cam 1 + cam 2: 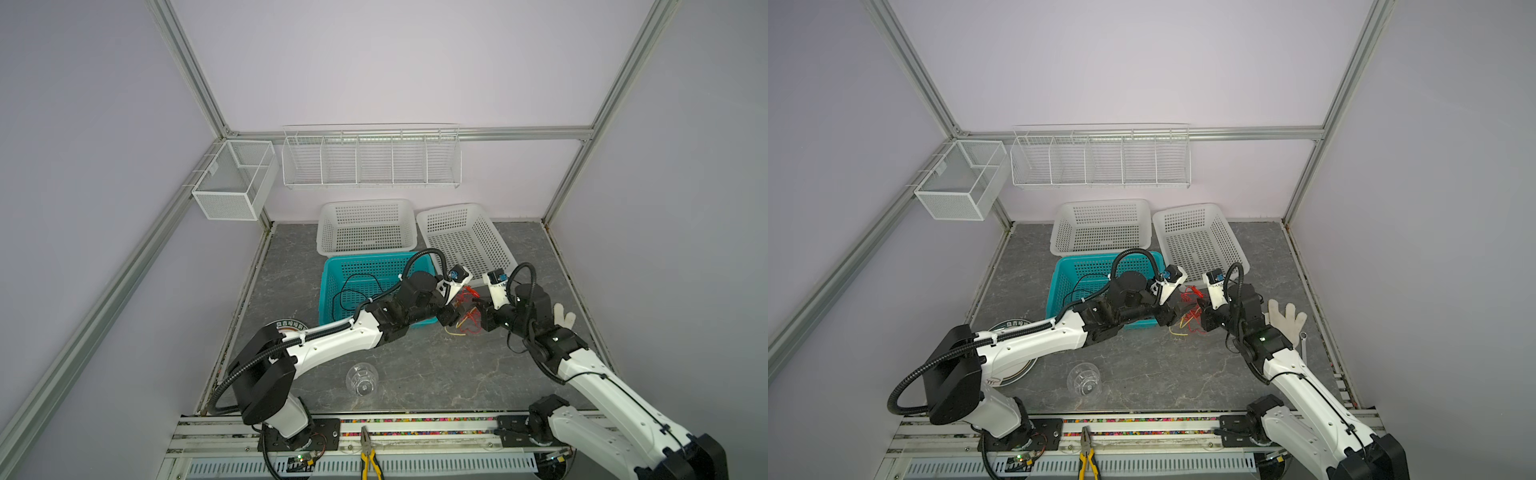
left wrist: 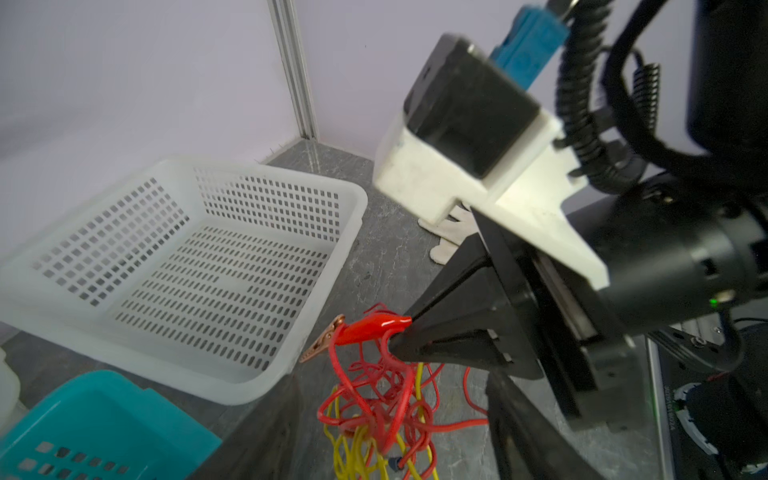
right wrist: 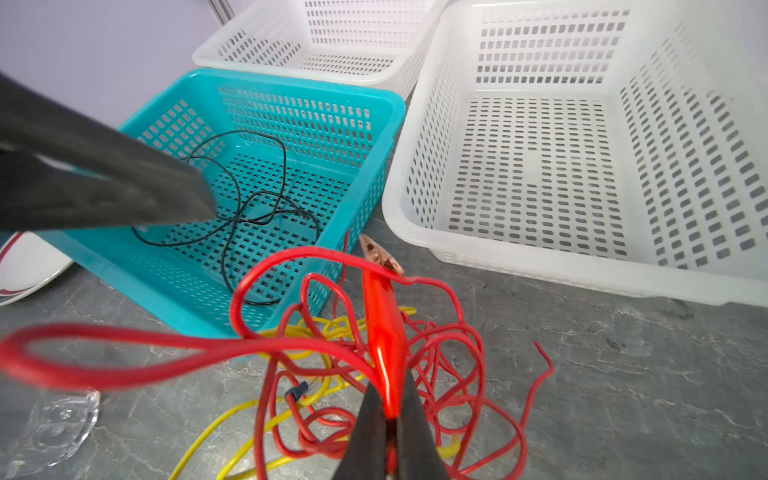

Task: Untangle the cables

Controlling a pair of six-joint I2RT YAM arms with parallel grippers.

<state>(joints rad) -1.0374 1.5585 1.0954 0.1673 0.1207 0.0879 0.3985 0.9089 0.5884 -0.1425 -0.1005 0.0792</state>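
A tangle of red and yellow cables (image 1: 465,318) (image 1: 1187,322) lies on the grey table between my two grippers. My right gripper (image 3: 388,399) (image 1: 478,309) is shut on the red boot of the red cable's alligator clip (image 3: 384,324) (image 2: 370,326), holding it up off the tangle. My left gripper (image 2: 392,386) (image 1: 451,313) is open, its fingers (image 2: 515,415) spread on either side of the red and yellow knot (image 2: 374,419). A thin black cable (image 3: 249,208) (image 1: 353,291) lies loose in the teal basket (image 3: 291,85).
Two white baskets (image 1: 368,205) (image 1: 496,239) stand behind the teal basket (image 1: 328,286). A clear cup (image 1: 362,378) lies near the front. A plate (image 1: 1013,378) sits under the left arm, and a white glove (image 1: 1287,320) and a wrench (image 1: 1304,345) beside the right arm. Pliers (image 1: 368,453) lie on the front rail.
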